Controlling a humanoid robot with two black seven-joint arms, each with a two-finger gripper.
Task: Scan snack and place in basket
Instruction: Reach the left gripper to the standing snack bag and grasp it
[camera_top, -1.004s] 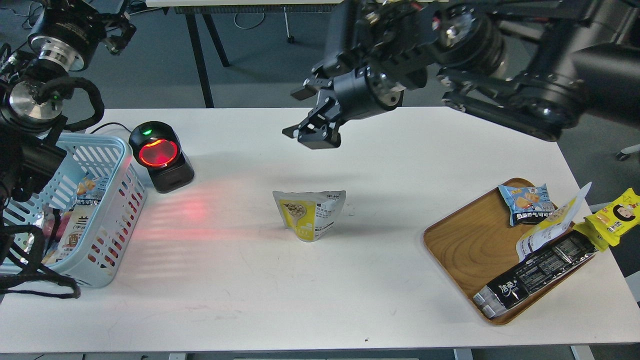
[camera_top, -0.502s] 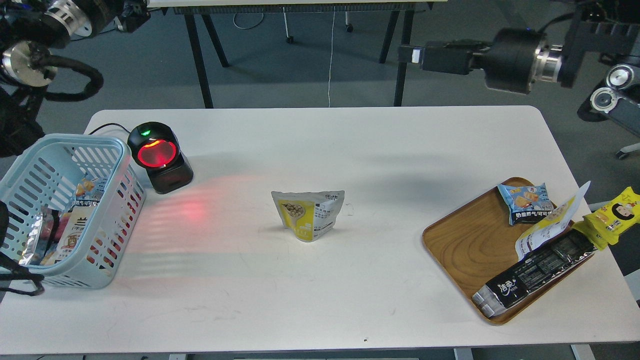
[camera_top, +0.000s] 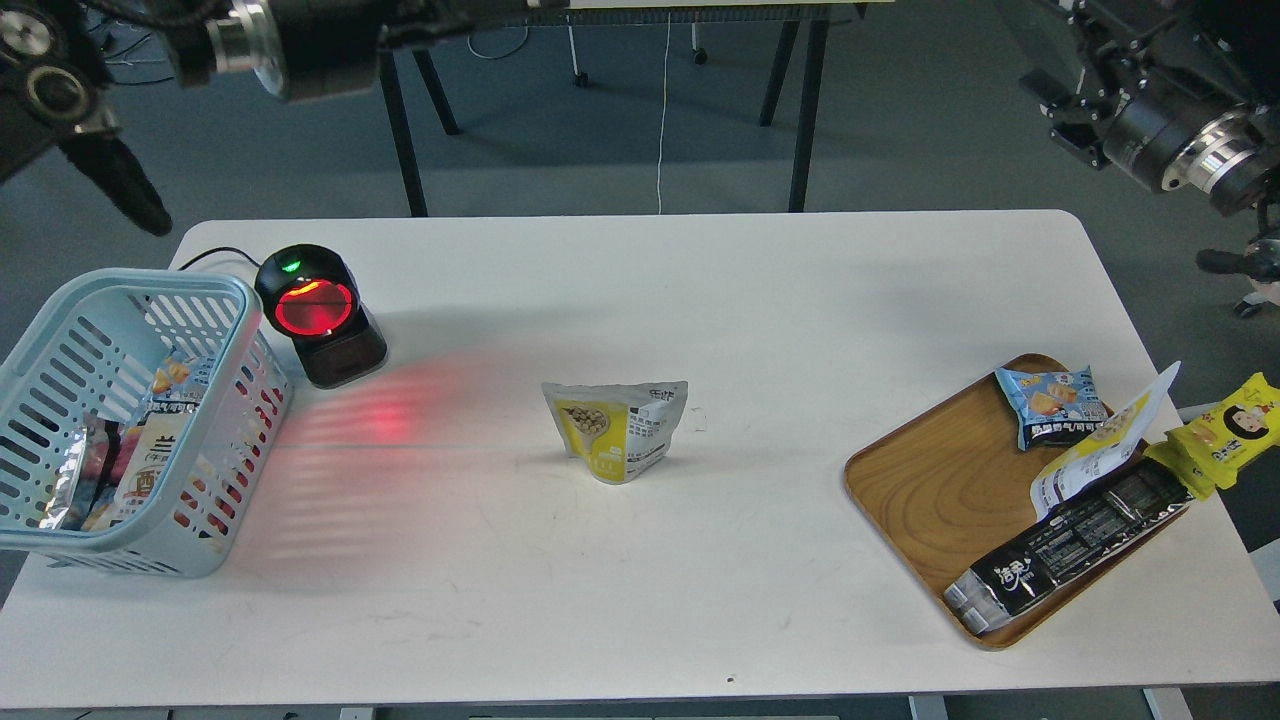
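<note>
The snack (camera_top: 616, 430), a white pouch with a yellow front panel, stands upright alone in the middle of the white table (camera_top: 640, 600). The light-blue basket (camera_top: 215, 300) sits at the table's left edge and holds several packets. My left arm reaches across the top left; its gripper (camera_top: 480, 12) is dark and cut by the top edge. My right gripper (camera_top: 1060, 105) hangs at the top right, high above and behind the table, dark and seen from the side. Both grippers are far from the snack.
A black barcode scanner (camera_top: 318, 315) with a glowing red window stands right of the basket and casts red light on the table. A wooden tray (camera_top: 930, 490) at the right holds a small blue packet (camera_top: 1050, 405), a long black packet (camera_top: 1070, 550) and a white pouch; yellow packets (camera_top: 1225, 430) hang over the edge.
My right arm has pulled back from above the snack, up and to the top right corner. My left arm has lifted off the basket side and swung across the top.
</note>
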